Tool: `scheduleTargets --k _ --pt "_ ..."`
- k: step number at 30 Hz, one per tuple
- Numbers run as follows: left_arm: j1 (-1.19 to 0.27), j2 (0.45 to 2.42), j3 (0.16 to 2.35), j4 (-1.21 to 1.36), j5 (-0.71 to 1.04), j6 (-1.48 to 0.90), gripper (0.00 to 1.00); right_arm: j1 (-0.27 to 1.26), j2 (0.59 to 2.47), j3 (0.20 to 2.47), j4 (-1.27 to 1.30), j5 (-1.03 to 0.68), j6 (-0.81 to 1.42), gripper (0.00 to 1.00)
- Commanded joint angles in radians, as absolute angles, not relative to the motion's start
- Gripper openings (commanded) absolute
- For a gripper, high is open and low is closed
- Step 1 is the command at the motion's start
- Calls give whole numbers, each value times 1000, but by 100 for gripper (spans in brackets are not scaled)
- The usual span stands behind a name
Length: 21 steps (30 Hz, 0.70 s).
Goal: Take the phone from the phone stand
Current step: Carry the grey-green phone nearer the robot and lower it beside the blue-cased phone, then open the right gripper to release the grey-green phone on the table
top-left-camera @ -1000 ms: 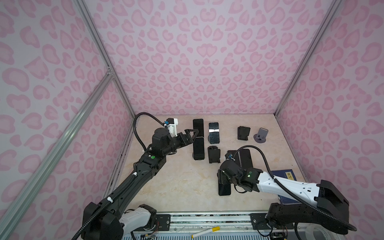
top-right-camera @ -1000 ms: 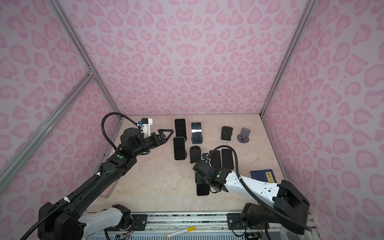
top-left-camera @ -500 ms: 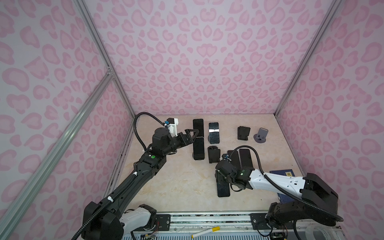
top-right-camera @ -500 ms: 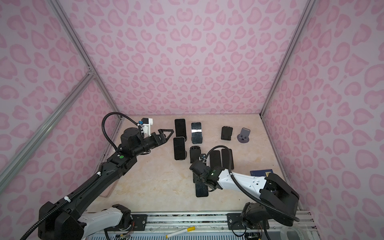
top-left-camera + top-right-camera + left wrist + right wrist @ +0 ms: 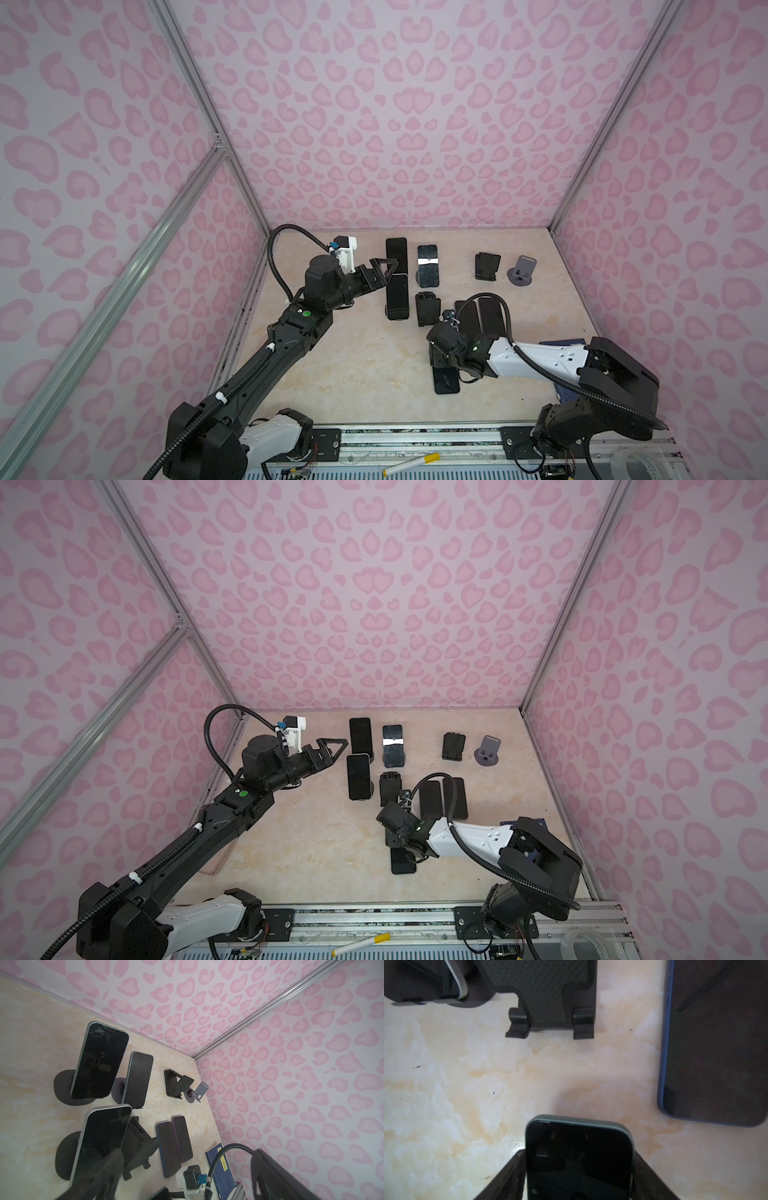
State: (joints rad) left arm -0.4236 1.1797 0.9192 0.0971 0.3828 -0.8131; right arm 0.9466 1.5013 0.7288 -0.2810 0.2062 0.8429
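The phone (image 5: 579,1159) was clasped at its sides by the right end effector (image 5: 443,362), flat and low at the counter (image 5: 357,374), apart from the black stand (image 5: 550,993). The left end effector (image 5: 384,272) was spread wide, held beside a propped handset (image 5: 397,297).

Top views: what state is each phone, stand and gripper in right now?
left gripper, open, empty.
right gripper, shut on held phone.
held phone, off any stand, between the fingers.
front-left phone, docked upright.
back-left phone, docked upright.
reflective phone, docked upright.
blue phone, flat on table.
purple phone, flat on table.
near black stand, empty.
far black stand, empty.
grey stand, empty.
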Motion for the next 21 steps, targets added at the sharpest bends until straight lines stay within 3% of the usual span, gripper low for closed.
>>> scheduleTargets --k 1,21 --pt "-424 1187 937 96 405 -823 99 939 1515 716 -255 222 857 69" --pt "-422 1196 938 93 413 -832 99 943 1496 696 -263 230 914 74"
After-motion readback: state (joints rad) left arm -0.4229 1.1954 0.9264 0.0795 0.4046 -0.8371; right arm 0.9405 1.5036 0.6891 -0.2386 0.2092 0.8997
